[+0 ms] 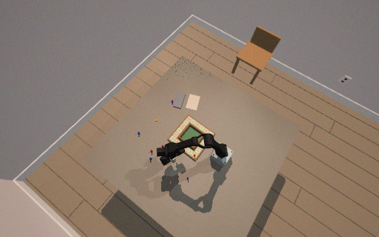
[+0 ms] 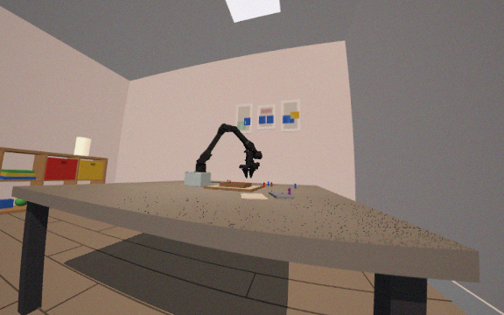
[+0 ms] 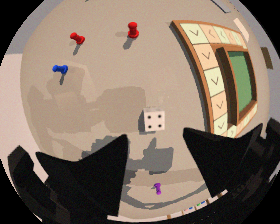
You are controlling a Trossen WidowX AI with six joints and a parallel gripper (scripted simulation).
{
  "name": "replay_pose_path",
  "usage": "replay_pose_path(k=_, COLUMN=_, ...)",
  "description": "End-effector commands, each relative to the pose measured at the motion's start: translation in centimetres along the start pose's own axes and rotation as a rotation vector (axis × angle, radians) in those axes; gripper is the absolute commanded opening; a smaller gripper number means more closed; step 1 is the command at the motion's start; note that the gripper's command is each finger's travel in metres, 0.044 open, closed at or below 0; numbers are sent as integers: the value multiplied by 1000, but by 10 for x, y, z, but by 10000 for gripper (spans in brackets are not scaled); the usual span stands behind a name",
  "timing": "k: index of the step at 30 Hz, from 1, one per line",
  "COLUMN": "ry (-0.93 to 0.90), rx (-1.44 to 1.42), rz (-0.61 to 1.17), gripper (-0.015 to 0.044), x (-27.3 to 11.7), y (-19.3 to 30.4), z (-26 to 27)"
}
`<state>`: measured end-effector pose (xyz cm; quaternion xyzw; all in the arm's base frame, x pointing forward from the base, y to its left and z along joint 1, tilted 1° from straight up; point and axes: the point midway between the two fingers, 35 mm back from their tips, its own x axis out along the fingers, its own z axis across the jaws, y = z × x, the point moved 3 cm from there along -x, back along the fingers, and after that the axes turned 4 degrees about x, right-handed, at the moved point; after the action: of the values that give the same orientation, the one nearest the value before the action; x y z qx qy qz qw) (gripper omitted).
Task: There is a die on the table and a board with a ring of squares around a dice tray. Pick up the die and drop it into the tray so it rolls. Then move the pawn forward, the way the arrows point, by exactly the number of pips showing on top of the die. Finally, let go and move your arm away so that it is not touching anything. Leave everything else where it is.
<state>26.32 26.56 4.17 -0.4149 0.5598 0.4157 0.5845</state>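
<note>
Playroom-like space: toy-coloured bins (image 2: 60, 169) in a low shelf (image 2: 39, 167).

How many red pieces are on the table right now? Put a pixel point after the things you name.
2. One red piece (image 1: 162, 146) (image 2: 264, 185) (image 3: 133, 30) is nearer the board (image 1: 172, 138) (image 2: 234, 189) (image 3: 214, 80); the other red piece (image 1: 151, 151) (image 2: 271, 184) (image 3: 77, 38) is near a blue piece (image 1: 151, 158) (image 2: 268, 184) (image 3: 60, 69). The arm may hide more.
</note>
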Motion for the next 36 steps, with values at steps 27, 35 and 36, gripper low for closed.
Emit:
replay_pose_path(k=27, ry=6, rx=4, rz=-3, gripper=275, x=51, y=-1, z=-3)
replay_pose_path(k=35, ry=6, rx=4, rz=-3, gripper=111, x=51, y=-1, z=-3)
replay_pose_path(k=36, ry=6, rx=4, rz=-3, gripper=104, x=51, y=-1, z=-3)
